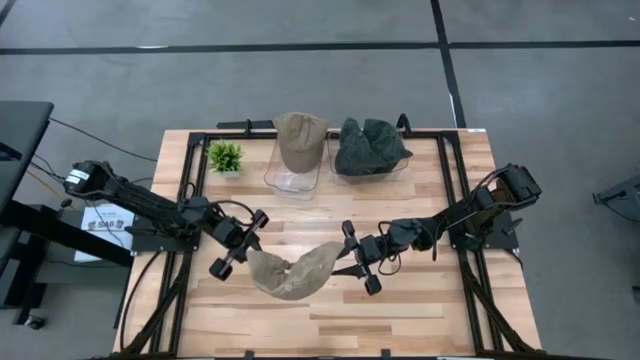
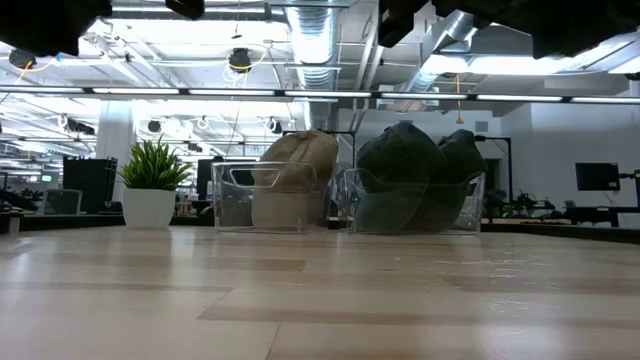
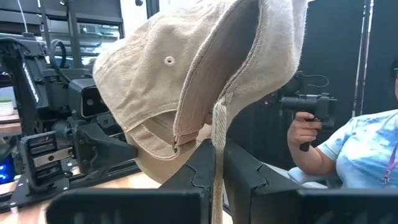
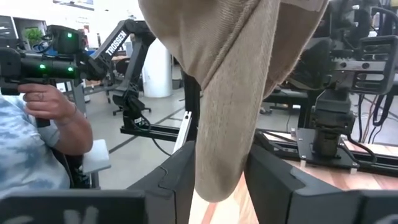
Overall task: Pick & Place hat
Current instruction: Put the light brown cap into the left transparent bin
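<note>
Wooden table (image 1: pixel 400 310) filling the middle of the high view, both arms reaching in from either side. In the lower centre, tan hat (image 1: pixel 296 271) hanging between the two grippers, lifted clear of the wood, long axis running left to right across the frame. Left gripper (image 1: pixel 243 248) pinching the hat's left edge, fingers pressed together on the fabric and a thin strap. Right gripper (image 1: pixel 352 256) at the hat's right end, brim drooping down between its part-spread fingers (image 4: pixel 174 171); cannot tell whether they clamp the brim. Both arms equally close.

Toward the upper centre, two clear bins: left bin (image 1: pixel 294 182) already carrying another tan hat (image 1: pixel 300 139), right bin (image 1: pixel 368 176) packed with dark green hats (image 1: pixel 370 146). Matching tan bin lying straight up-frame from the held hat, so probably a carry away from the near edge. Small potted plant (image 1: pixel 224 156) at upper left.
</note>
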